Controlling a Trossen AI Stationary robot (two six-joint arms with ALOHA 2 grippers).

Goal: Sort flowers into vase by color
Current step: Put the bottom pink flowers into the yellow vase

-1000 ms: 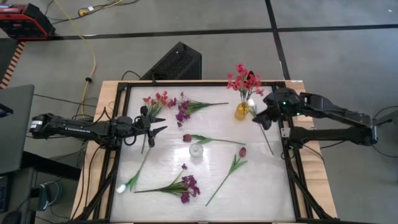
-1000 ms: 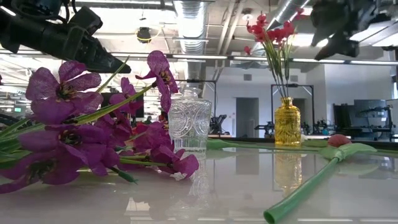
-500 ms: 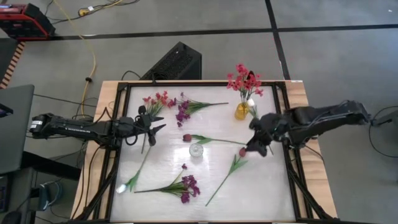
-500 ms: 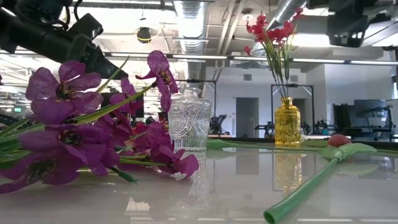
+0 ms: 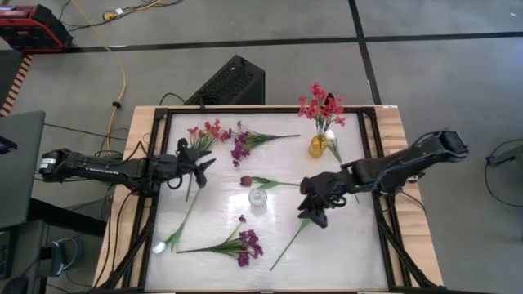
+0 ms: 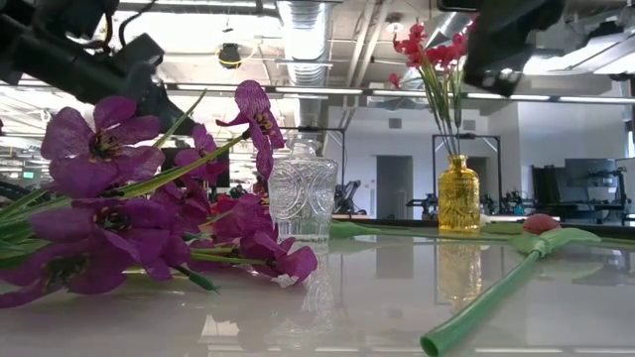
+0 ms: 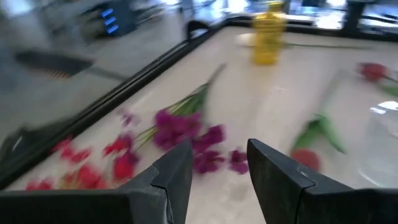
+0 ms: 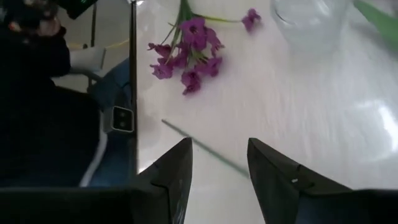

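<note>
Right gripper (image 5: 314, 214) over tulip stem (image 5: 288, 238)

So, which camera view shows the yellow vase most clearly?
The low view: the yellow vase stands in full side profile, holding red flowers. The high view shows it small from above. The left wrist view shows it far off and blurred. The right wrist view misses it.

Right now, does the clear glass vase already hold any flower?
No, in the low view the clear glass vase stands empty; only the yellow vase holds red flowers.
</note>
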